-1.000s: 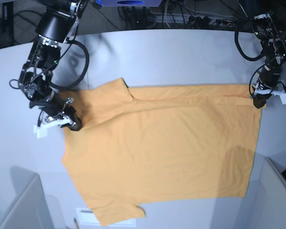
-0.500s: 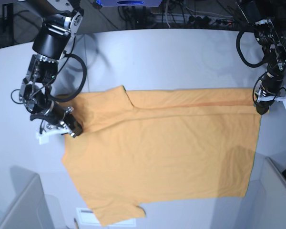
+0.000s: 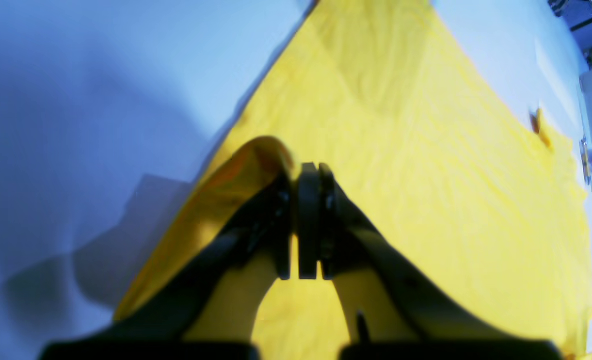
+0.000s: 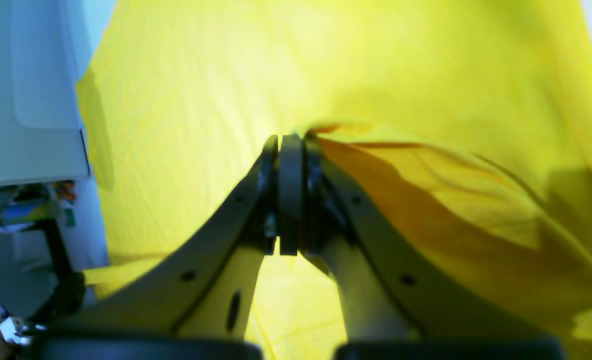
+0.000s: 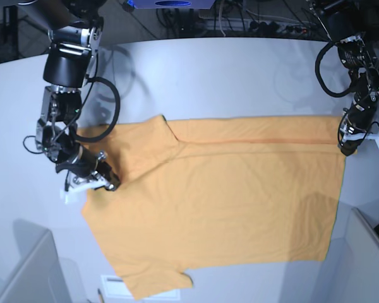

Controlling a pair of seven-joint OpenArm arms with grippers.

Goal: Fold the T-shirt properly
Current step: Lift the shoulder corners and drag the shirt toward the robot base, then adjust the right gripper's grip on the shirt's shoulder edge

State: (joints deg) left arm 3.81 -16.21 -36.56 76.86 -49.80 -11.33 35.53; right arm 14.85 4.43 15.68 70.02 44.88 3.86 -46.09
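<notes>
Plain light-orange cotton T-shirt: partly lifted off grey table, between both grippers. Right gripper: arm bent downward, jaws clamped on shirt edge. Left gripper: arm hanging down, jaws pinching the opposite corner.

One T-shirt, two claws: left claw, right claw, one table.
</notes>
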